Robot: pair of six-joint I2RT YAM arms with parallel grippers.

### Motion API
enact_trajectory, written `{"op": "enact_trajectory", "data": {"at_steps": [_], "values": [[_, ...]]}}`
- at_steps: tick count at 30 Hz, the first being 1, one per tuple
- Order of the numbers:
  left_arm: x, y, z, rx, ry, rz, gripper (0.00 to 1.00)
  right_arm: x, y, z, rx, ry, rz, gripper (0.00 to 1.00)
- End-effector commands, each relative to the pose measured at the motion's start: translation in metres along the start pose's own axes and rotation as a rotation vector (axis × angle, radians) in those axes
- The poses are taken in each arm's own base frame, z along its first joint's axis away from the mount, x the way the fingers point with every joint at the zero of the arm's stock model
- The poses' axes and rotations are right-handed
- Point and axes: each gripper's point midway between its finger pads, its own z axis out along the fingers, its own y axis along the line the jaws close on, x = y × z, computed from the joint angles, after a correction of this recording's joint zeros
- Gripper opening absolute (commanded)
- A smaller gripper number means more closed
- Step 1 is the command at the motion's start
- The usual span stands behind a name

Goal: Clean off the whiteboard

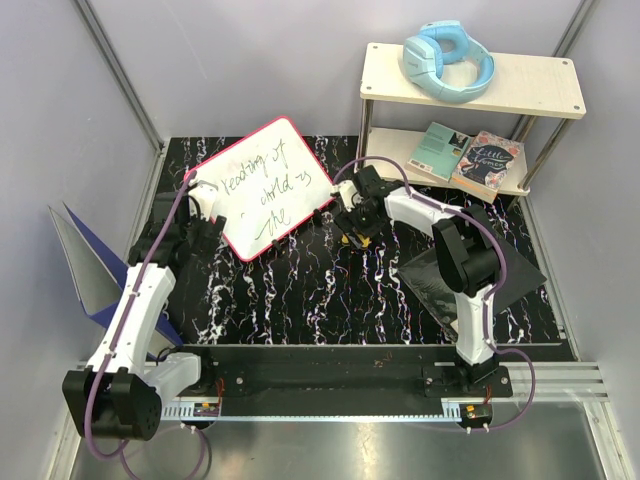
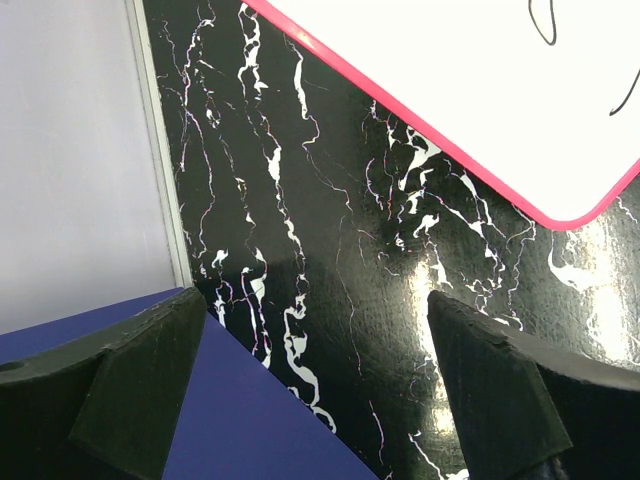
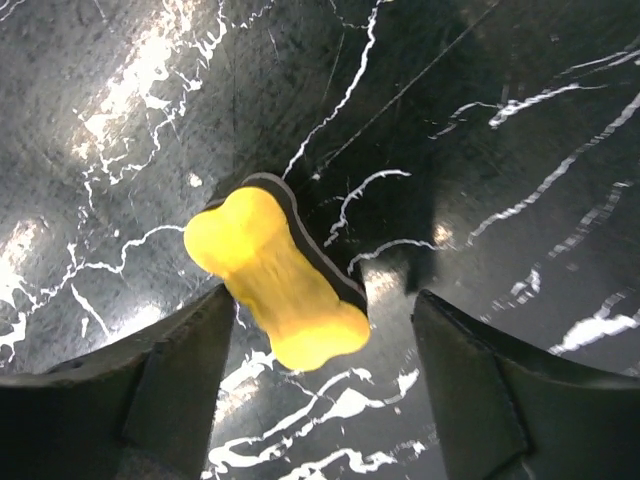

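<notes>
The whiteboard (image 1: 265,187) lies tilted at the back middle of the black marbled table, with a red-pink rim and dark handwriting. Its near corner shows in the left wrist view (image 2: 520,110). My left gripper (image 1: 200,222) is open and empty at the board's left near edge (image 2: 320,400). A yellow eraser (image 3: 275,280) with a black felt base lies on the table to the right of the board (image 1: 357,240). My right gripper (image 1: 354,226) is open just above it, a finger on either side, not touching (image 3: 320,390).
A blue-grey folder (image 1: 90,270) stands open at the left edge; its blue sheet shows under the left fingers (image 2: 250,420). A black flat pad (image 1: 470,275) lies at the right. A wooden shelf (image 1: 470,85) at the back right holds blue headphones (image 1: 448,60) and two books (image 1: 465,155).
</notes>
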Motion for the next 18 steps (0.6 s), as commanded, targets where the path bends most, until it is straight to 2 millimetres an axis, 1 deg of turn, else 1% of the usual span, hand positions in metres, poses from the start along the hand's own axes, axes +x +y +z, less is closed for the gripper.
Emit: {"op": "enact_trajectory", "data": {"at_steps": [1,5,7,9,11,12,13,14,18], "values": [[-0.009,0.005,-0.005,-0.013,-0.031,0.011,0.99,-0.018,0.002,0.003,-0.044,-0.060,0.020,0.77],[-0.003,0.004,-0.003,-0.019,-0.018,0.000,0.99,-0.025,0.003,0.003,-0.050,-0.083,0.024,0.72],[-0.002,0.002,-0.002,-0.015,-0.016,-0.013,0.99,-0.027,0.002,0.006,-0.048,-0.081,0.027,0.65],[-0.001,0.000,-0.002,-0.006,-0.018,-0.020,0.99,-0.027,0.002,0.009,-0.050,-0.078,0.034,0.63],[0.000,0.000,-0.002,-0.007,-0.019,-0.030,0.99,-0.031,0.004,0.009,-0.064,-0.087,0.042,0.58],[0.001,0.000,-0.002,-0.010,-0.014,-0.034,0.99,-0.030,0.004,0.011,-0.067,-0.083,0.047,0.54],[0.000,0.001,-0.001,-0.013,-0.012,-0.035,0.99,-0.030,0.004,0.012,-0.067,-0.083,0.051,0.46],[0.002,0.003,-0.001,-0.026,-0.005,-0.035,0.99,-0.029,0.004,0.013,-0.069,-0.080,0.056,0.36],[-0.002,0.011,-0.001,-0.048,-0.005,-0.057,0.99,-0.028,0.006,0.011,-0.077,-0.080,0.066,0.15]]}}
